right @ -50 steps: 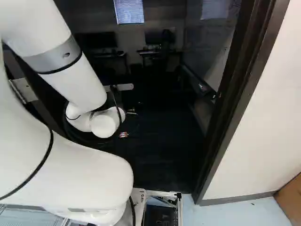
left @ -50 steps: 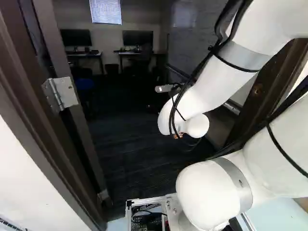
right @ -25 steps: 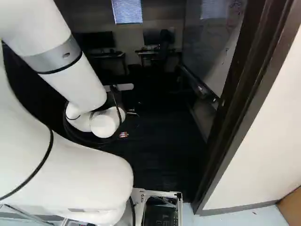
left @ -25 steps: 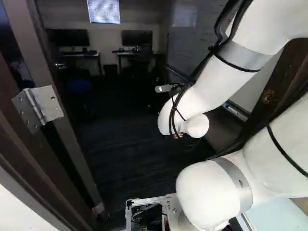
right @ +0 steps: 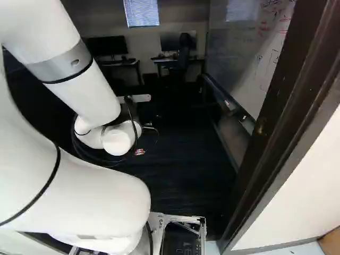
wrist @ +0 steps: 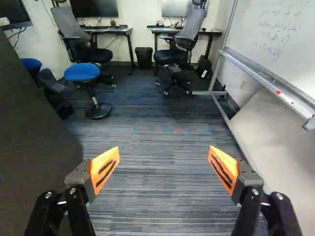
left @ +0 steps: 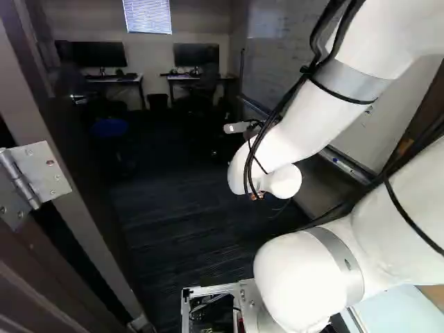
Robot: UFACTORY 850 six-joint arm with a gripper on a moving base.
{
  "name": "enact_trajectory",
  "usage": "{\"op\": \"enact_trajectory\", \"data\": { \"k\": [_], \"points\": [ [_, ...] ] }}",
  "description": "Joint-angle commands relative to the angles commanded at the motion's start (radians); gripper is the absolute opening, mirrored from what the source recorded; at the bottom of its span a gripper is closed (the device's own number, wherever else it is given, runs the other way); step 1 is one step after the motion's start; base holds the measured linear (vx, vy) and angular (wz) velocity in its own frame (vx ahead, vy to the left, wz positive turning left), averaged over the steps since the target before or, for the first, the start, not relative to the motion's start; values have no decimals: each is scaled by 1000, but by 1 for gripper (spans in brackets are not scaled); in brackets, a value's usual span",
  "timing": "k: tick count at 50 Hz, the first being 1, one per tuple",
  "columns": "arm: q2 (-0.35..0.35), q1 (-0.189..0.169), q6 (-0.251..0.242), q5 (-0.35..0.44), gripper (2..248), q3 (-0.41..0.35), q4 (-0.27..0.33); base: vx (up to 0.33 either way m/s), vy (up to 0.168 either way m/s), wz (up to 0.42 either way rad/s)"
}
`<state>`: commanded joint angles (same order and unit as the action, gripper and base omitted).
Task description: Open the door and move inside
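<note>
Dark brown, the door frame point(right: 292, 101) is nearer and wider at the right of the right base view than 1 second ago, because the base has moved.

In the left base view, the metal hinge point(left: 43, 177) has slid to the left edge, and more of the door point(left: 89, 173) shows. The door stands open into the room, hung at the left, with 1 lever handle point(left: 80, 99). The white arm point(left: 295, 139) holds the same pose over its lowest joint. I count 2 monitors on 2 counters, 1 blind and 1 blue stool.

In the right base view, the hand point(right: 139, 152) shows as a bit of orange under the arm's end, inside the room. More of the whiteboard point(right: 249, 48) has come into sight, with red and dark writing. Again there are 2 monitors, 2 counters and 1 blind.

In the wrist view, the hand point(wrist: 164, 151) is spread wide, its 2 orange pads well apart, gripping nothing, with striped carpet point(wrist: 160, 182) seen between them. The dark door panel rises beside 1 finger; I cannot tell whether they touch. Ahead are 3 monitors, 2 office chairs, 2 blue stools, 2 counters point(wrist: 114, 30) and 1 black bin point(wrist: 144, 57). On the whiteboard's ledge are 2 small red spots.
</note>
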<state>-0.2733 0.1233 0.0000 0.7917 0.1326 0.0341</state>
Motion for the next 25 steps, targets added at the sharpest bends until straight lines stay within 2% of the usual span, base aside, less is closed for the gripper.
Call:
{"op": "enact_trajectory", "data": {
  "k": [25],
  "points": [
    [0, 0, 0, 0, 247, 0, 0, 127, -5, -7]
  ]
}}
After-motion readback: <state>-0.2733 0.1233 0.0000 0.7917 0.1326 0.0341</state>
